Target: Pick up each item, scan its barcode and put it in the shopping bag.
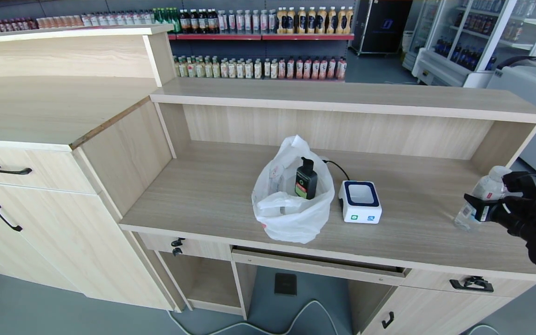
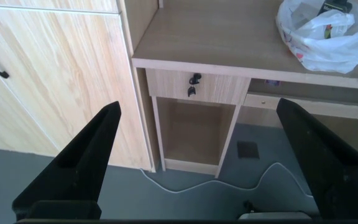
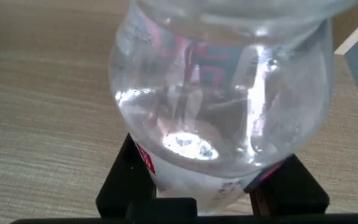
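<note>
counts: we see one shopping bag, one dark pump bottle, one scanner, one water bottle, two grippers.
left gripper (image 2: 197, 106): low and to the left of the counter (image 1: 212, 195), in front of the cabinet door and the open space under the desk; its two fingers (image 2: 79, 168) are spread wide and hold nothing.
shopping bag (image 1: 291, 209): white plastic, standing open near the middle of the counter.
dark pump bottle (image 1: 306, 179): upright inside the bag, with a green and red label.
scanner (image 1: 360, 201): a white box with a blue-framed window, just beside the bag on its right, with a black cable (image 1: 338, 168) running behind.
water bottle (image 1: 482, 195): clear, tilted, at the far right of the counter, well apart from the scanner; we cannot tell if its base touches the wood.
right gripper (image 1: 489, 204): black fingers (image 3: 126, 183) closed narrowly on both sides of the water bottle, gripping it around its labelled middle.
</note>
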